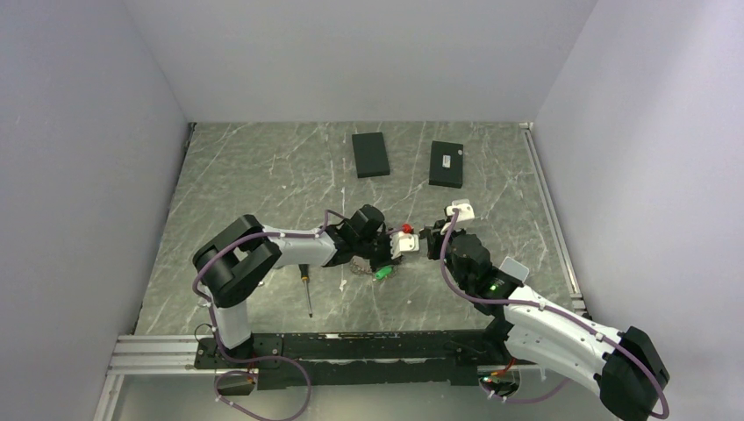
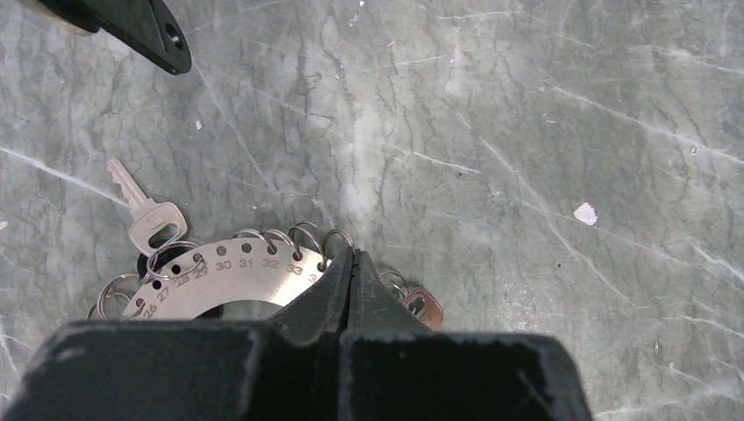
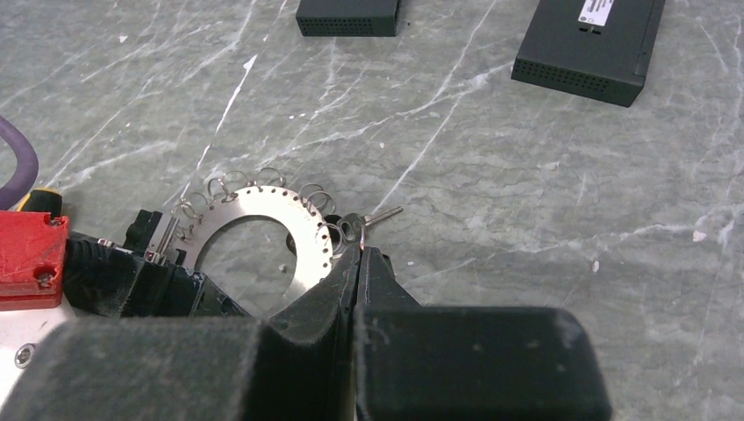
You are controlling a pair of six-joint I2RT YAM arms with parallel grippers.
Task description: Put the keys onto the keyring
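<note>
At the middle of the marbled surface (image 1: 263,175), my two arms meet nose to nose over the work. The left tool (image 2: 353,259) is clenched on the rim of the keyring (image 3: 263,203), I judge to pin the numbered plate flat and steady. The right tool (image 3: 361,254) is clenched too, its tips in the air, off to the side of the ring and its keys; whether it grips anything I cannot tell. A silver key (image 2: 145,215) lies against the loops at the plate's other end.
</note>
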